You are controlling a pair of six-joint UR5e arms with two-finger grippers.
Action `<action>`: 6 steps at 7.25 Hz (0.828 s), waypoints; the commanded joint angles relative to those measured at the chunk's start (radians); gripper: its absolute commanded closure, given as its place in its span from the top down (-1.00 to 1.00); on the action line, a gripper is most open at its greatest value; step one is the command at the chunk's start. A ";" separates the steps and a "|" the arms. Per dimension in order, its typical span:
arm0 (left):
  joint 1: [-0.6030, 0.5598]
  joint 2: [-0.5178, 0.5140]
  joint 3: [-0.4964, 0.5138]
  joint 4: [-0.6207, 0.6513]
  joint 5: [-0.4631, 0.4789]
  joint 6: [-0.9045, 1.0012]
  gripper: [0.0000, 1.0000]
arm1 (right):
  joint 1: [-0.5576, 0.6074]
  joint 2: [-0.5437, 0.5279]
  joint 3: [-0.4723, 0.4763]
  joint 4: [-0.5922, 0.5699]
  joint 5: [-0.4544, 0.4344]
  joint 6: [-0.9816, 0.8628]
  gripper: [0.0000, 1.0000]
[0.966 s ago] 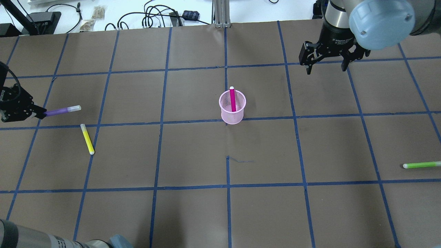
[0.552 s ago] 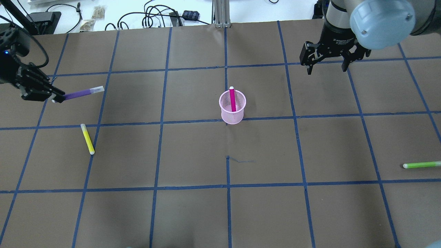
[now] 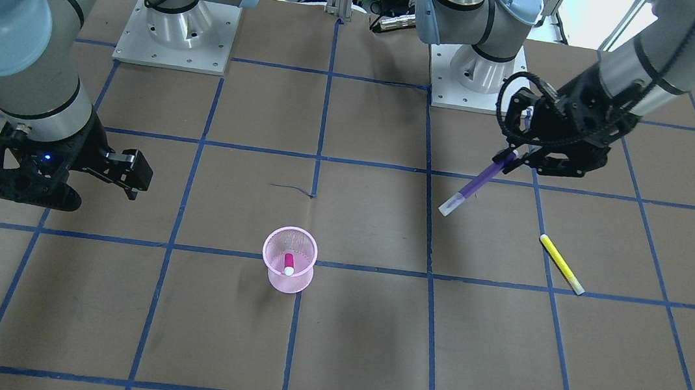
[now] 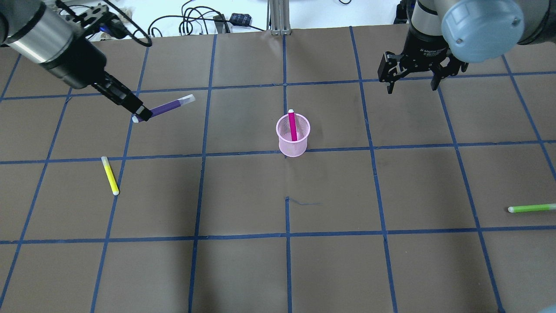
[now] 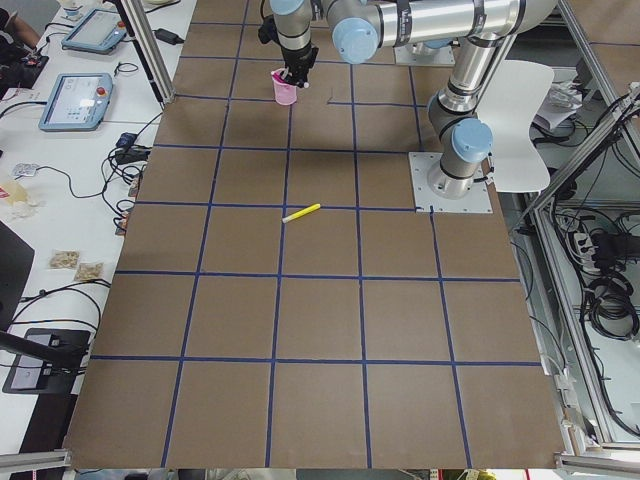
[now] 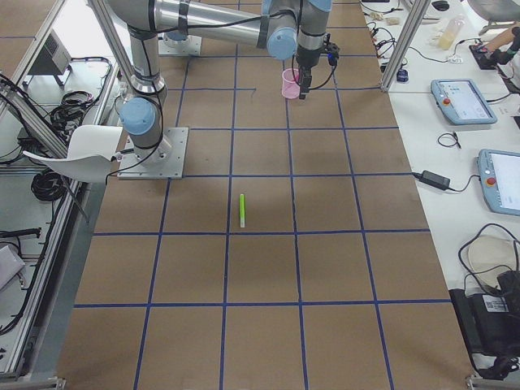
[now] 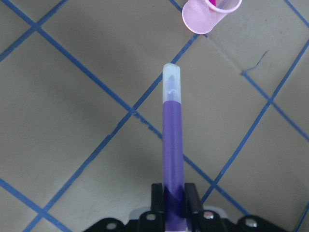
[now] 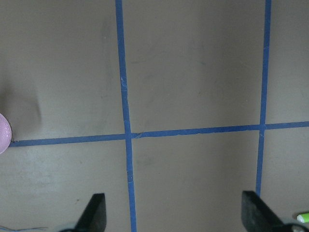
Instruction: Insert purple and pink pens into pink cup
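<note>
The pink mesh cup stands upright at the table's middle with the pink pen standing in it; both also show in the front view, cup and pen. My left gripper is shut on one end of the purple pen and holds it above the table, left of the cup. In the left wrist view the purple pen points toward the cup. My right gripper is open and empty, up at the far right of the cup.
A yellow pen lies on the table at the left, nearer than my left gripper. A green pen lies near the right edge. Cables and small items lie beyond the table's far edge.
My left gripper has carried the purple pen up off the left side and to the right, toward the cup. The right arm, the cup and the pink pen have not moved.
</note>
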 commanded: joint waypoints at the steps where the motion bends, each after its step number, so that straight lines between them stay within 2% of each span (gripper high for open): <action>1: -0.170 -0.017 0.002 0.062 0.054 -0.423 -1.00 | 0.000 0.001 0.000 -0.001 0.000 -0.001 1.00; 3: -0.324 -0.057 -0.014 0.194 0.052 -0.836 -1.00 | -0.001 0.001 0.002 -0.001 -0.008 -0.004 1.00; 5: -0.347 -0.092 -0.012 0.212 0.028 -1.216 -1.00 | -0.001 0.001 0.002 0.003 -0.015 -0.008 1.00; 6: -0.347 -0.106 -0.014 0.210 -0.091 -1.378 -1.00 | -0.001 0.001 0.003 0.003 -0.014 -0.008 1.00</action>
